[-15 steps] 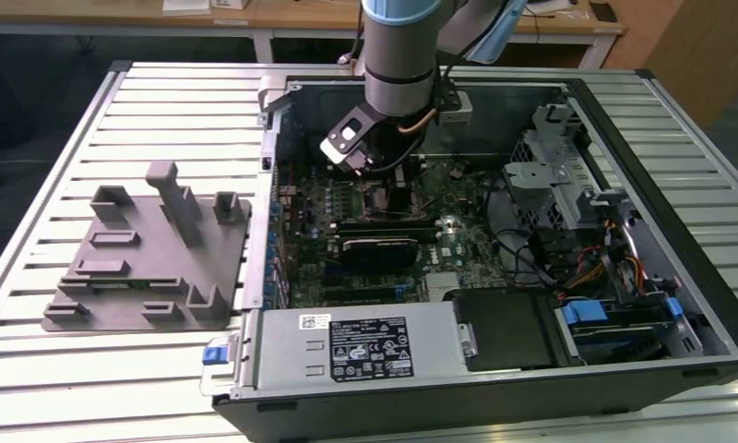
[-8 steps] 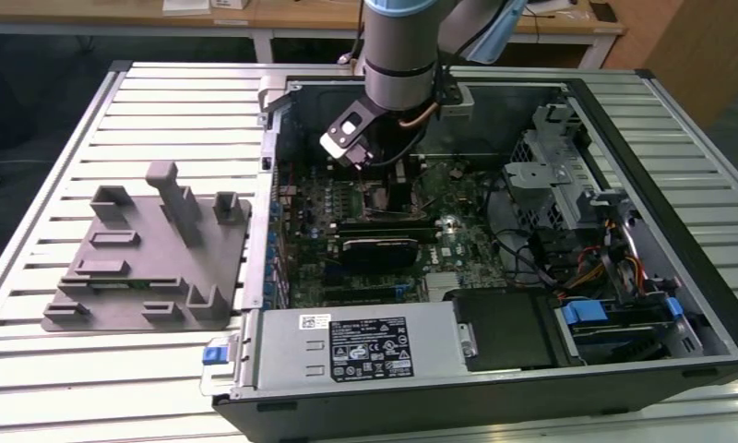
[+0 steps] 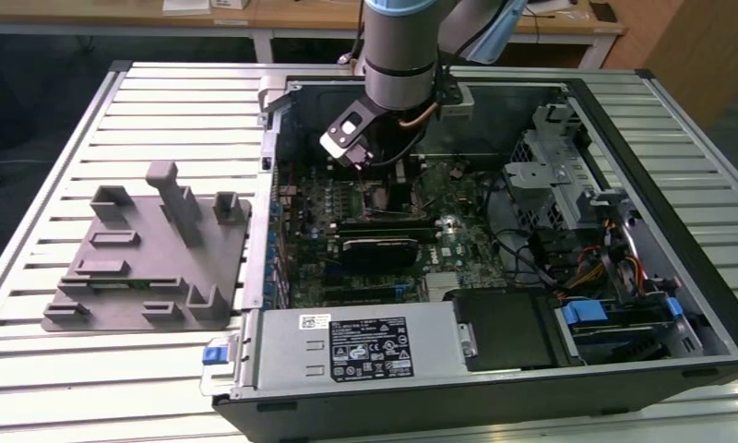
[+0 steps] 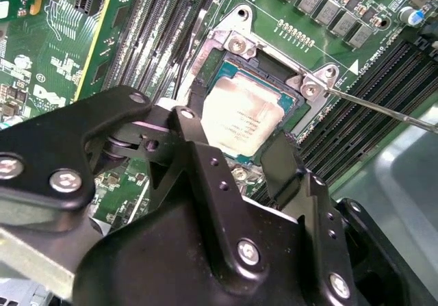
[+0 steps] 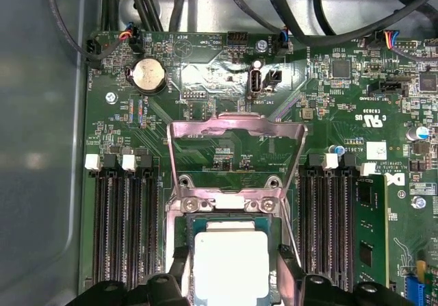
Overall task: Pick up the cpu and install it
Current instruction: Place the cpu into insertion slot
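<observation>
Gripper [image 4: 239, 140] low over motherboard [image 5: 205, 66] inside open computer case [image 3: 696, 305], fingers [image 4: 197, 122] spread chip-wide and open around opposite edges of cpu [image 5: 230, 261], cpu lying flat in socket [image 4: 309, 87], load plate [image 5: 236, 124] hinged up.

Slatted table [image 3: 62, 374]: grey fixture [image 3: 148, 277], computer case [image 3: 493, 408].

The cpu [image 5: 229, 265] is silvery-white, the motherboard [image 5: 205, 114] green with black slots [image 5: 123, 231], a silver coin cell [image 5: 148, 74] and black cables [image 5: 144, 5], the fixture [image 3: 148, 268] plain grey, the table [image 3: 49, 138] pale metal ribbed in long stripes, the case [image 3: 468, 406] black with blue clips [image 3: 585, 312].
</observation>
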You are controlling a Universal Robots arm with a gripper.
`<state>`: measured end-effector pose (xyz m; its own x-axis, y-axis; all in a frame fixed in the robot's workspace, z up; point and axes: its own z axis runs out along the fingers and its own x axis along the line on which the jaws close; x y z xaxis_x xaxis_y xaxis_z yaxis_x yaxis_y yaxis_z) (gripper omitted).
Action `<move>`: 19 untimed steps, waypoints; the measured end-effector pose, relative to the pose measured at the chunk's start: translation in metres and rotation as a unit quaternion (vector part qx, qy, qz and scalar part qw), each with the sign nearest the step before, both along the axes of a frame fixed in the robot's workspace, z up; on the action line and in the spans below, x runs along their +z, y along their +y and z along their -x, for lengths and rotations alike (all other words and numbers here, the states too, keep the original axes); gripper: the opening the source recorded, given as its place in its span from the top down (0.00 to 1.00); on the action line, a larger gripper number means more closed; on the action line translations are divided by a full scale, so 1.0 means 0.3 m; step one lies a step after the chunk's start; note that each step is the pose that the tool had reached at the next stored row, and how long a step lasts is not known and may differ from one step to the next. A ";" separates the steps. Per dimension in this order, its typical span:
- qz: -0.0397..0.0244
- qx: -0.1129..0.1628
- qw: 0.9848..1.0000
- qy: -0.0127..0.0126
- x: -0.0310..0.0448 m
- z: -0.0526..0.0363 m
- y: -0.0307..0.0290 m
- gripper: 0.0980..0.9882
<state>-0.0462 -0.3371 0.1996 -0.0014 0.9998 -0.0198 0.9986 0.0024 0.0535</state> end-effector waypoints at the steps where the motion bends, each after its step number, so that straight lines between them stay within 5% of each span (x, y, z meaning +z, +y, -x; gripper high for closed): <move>1: 0.000 0.000 1.000 0.000 0.000 0.000 0.000 0.51; 4: 0.000 0.000 1.000 0.000 0.000 0.000 0.000 0.59; 12: 0.000 0.000 1.000 0.000 0.002 0.000 0.000 0.59; 17: 0.000 0.000 1.000 0.000 0.002 0.000 0.000 0.37; 19: 0.000 0.000 1.000 0.000 -0.001 0.000 0.000 0.37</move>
<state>-0.0462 -0.3372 0.1992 -0.0014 0.9998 -0.0200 0.9986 0.0025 0.0533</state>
